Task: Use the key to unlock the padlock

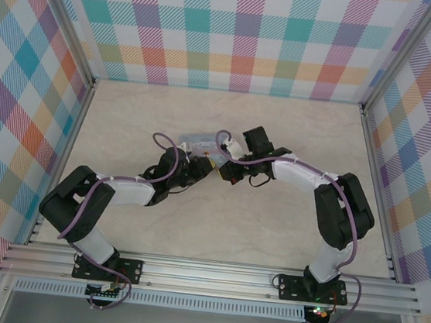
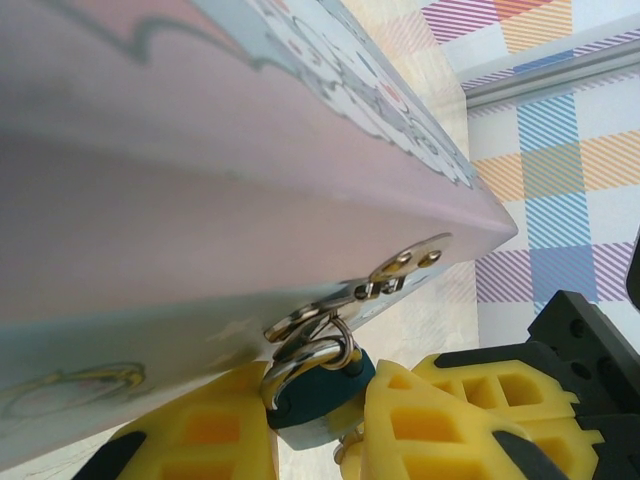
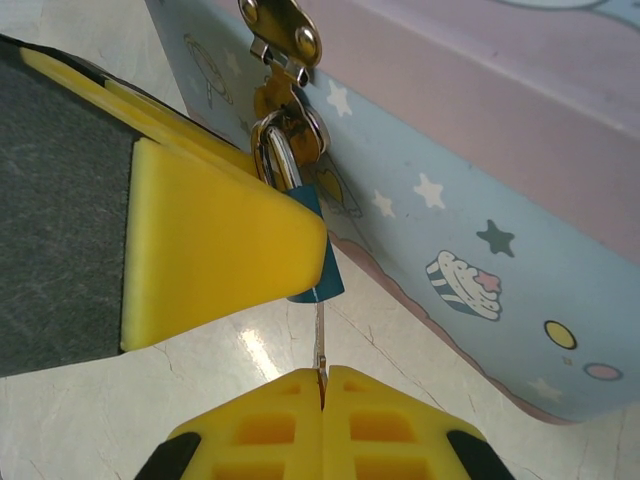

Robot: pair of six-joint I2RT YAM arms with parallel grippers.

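Pinching thin silvery key, blocky yellow right fingers, teal padlock above

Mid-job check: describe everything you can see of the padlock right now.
The padlock is tiny, with a dark teal body and a thin silver shackle that looks closed. It is hooked through the metal hasp on the side of the light-blue tin. The left gripper pinches its body between yellow fingers. A thin key, held by the right gripper, meets its underside; how deep it sits cannot be told.
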